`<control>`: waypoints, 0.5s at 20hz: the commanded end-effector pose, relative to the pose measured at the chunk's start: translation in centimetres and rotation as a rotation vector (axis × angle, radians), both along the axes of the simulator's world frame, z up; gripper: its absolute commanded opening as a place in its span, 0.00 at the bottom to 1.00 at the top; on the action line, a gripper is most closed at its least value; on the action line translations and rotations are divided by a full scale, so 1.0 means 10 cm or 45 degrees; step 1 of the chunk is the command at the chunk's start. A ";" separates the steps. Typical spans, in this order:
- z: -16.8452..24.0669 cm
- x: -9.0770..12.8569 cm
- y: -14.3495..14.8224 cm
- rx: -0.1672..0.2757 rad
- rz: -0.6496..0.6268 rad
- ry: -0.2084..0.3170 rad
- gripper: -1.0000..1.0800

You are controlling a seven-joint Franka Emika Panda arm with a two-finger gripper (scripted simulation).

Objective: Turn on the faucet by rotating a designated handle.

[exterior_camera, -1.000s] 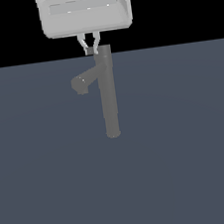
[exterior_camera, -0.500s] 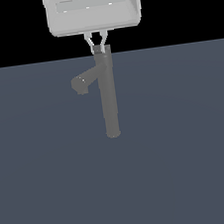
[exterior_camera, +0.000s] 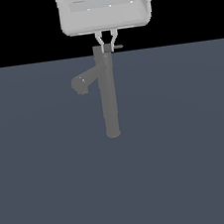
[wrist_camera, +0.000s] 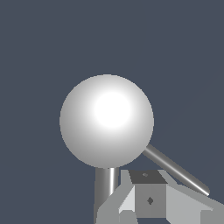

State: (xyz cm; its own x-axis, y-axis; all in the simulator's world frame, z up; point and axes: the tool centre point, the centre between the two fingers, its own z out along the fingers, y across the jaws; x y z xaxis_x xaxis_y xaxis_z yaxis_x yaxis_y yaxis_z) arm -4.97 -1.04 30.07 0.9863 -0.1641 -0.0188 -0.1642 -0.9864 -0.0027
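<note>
Spout (exterior_camera: 81, 83) branches off the faucet column (exterior_camera: 109, 97) toward the exterior view's left; gripper (exterior_camera: 105, 41) sits right above the column top, fingers closed, nothing between them; thin handle (exterior_camera: 117, 47) pokes out of the column top toward the exterior view's right, just beside the fingertips; handle angle unreadable, so can't tell how far it's rotated.

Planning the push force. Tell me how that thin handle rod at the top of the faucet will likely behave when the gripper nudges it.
The handle rod looks like rigid metal, so it probably won't flex. It is thin, smooth and glossy in the wrist view, so the fingers may slip along it. It juts sideways from the upright faucet, so it likely swings around the column rather than tipping.
</note>
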 end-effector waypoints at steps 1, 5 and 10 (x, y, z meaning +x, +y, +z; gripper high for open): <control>0.00 0.14 -0.14 -0.004 -0.019 -0.016 0.00; -0.01 0.26 -0.28 -0.006 -0.035 -0.019 0.00; -0.01 0.41 -0.45 -0.008 -0.055 -0.022 0.00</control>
